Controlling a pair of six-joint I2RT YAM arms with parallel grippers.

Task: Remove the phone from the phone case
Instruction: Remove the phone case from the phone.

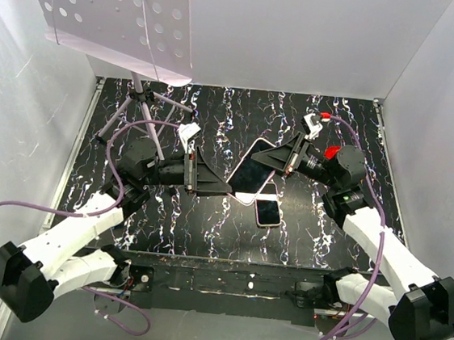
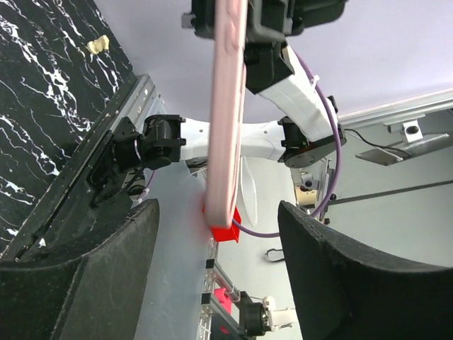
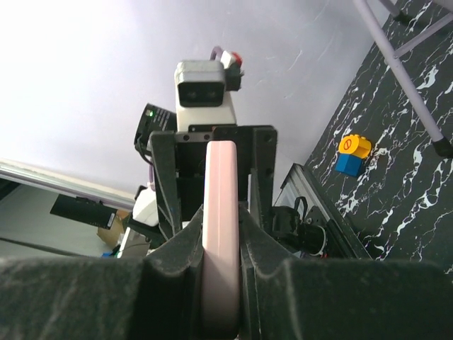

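Right fingers tight on case

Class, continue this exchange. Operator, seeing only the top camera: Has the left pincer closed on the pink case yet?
Observer: No. The left wrist view shows the left pincer open, its fingers clear of the pink case on both sides.
Operator: And the other one?
Observer: The right pincer is shut on the case's edge, by its wrist view.
Operator: Anything else?
Observer: A yellow and blue block on the table, in the right wrist view.

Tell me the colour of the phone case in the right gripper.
Pale pink; the phone case shows best edge-on in the right wrist view.
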